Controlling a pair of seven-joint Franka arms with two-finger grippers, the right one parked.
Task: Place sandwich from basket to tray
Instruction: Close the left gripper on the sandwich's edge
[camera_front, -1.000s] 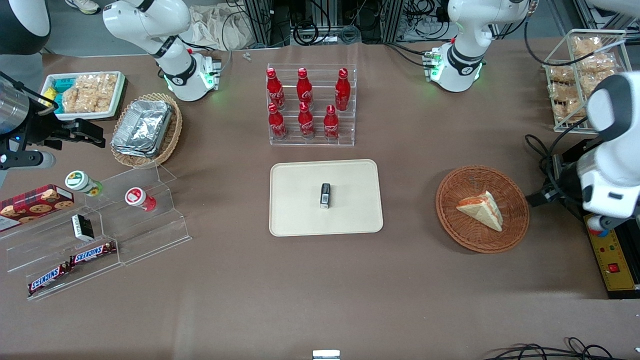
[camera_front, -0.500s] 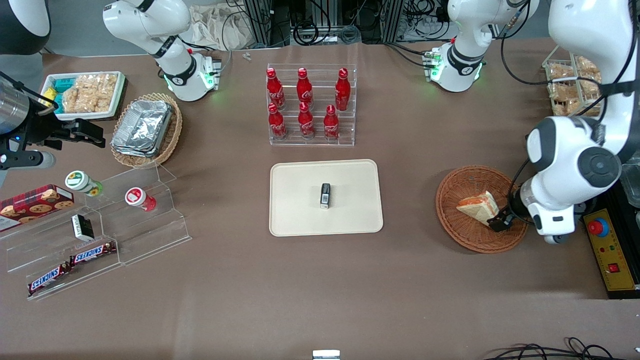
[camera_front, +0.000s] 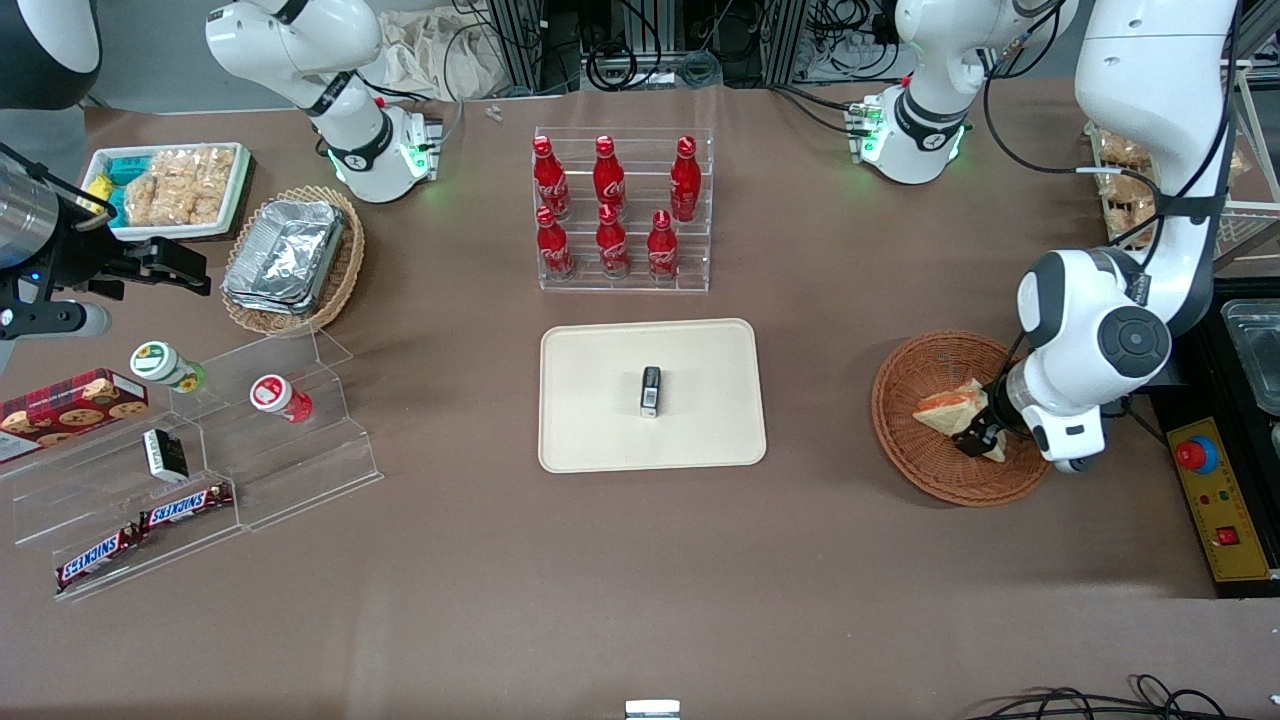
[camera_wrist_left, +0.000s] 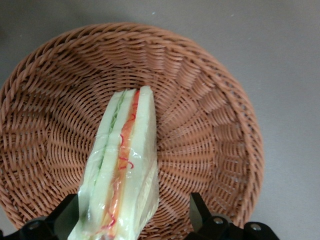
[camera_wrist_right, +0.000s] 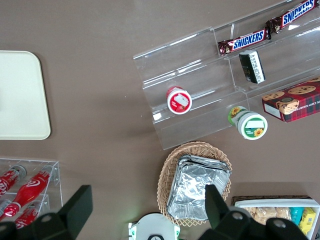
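Note:
The sandwich, a wrapped wedge of pale bread with red-orange and green filling, lies in the round reddish-brown wicker basket toward the working arm's end of the table. In the left wrist view the sandwich lies on the basket's weave. My left gripper is down in the basket, open, its two black fingers on either side of the sandwich's wide end with a gap on one side. The cream-beige tray lies at the table's middle.
A small black box stands on the tray. A clear rack of red cola bottles stands farther from the front camera than the tray. A yellow box with a red button sits beside the basket at the table's end.
My left arm has swung in from the table's end and come down over the basket; the gripper now straddles the sandwich's wide end. The sandwich has stayed in place.

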